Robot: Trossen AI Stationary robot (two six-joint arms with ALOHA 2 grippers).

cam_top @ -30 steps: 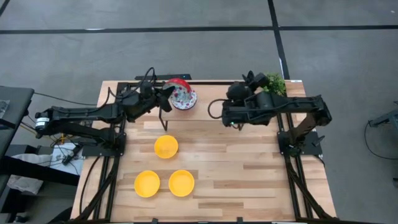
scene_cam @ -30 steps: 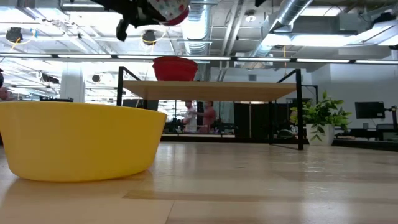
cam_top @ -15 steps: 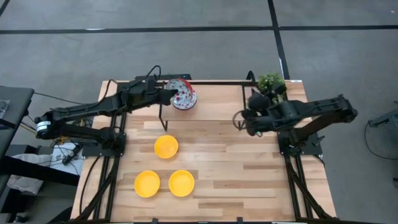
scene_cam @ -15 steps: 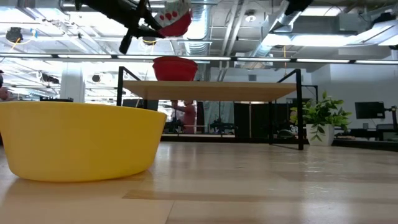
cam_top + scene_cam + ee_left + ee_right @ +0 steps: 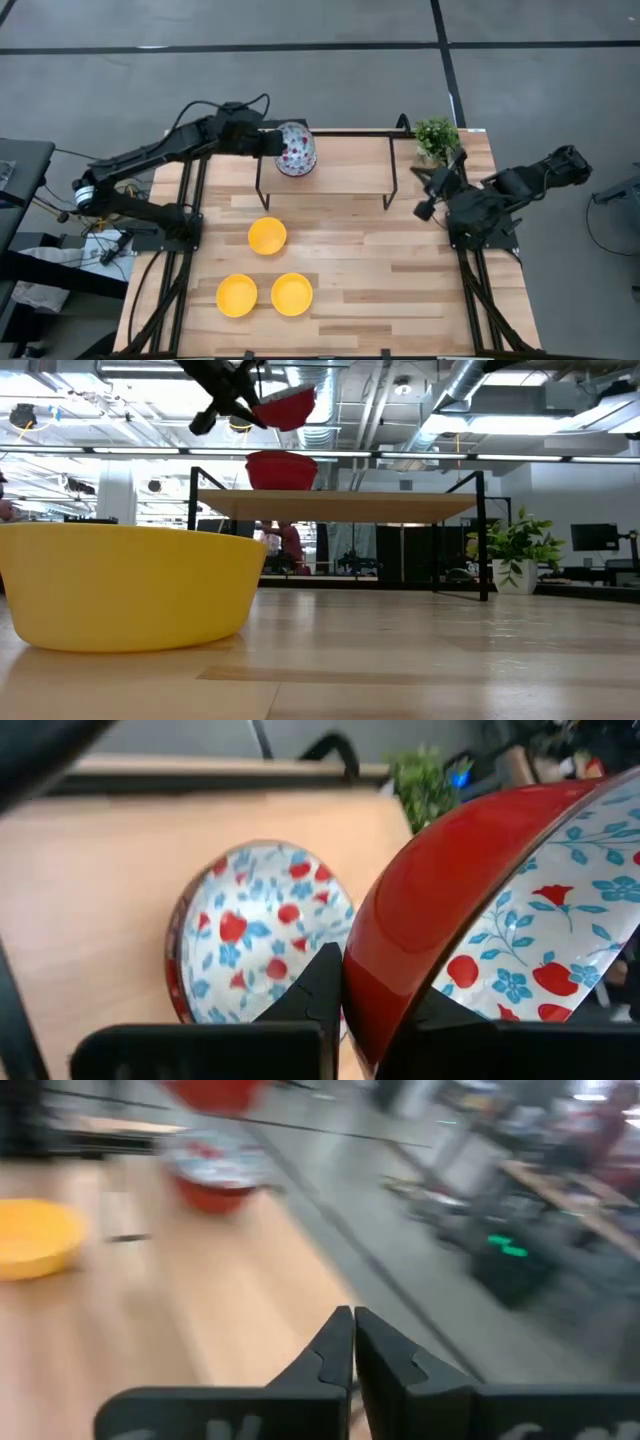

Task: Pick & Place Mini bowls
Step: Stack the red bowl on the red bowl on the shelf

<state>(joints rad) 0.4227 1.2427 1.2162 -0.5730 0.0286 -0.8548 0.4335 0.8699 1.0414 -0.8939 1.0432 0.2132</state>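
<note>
- Left gripper is pinching a red-sided floral white mini bowl above another floral bowl on the wooden shelf.
- Right gripper, fingers pressed together and empty, is hanging near the table's right edge.

Shelf spans table's far edge; its posts narrow the way underneath. Floral bowl on shelf's left end, left gripper with another bowl just above it. Plant blocks far right corner. Three yellow bowls crowd left-centre. Right half, near edge open.
</note>
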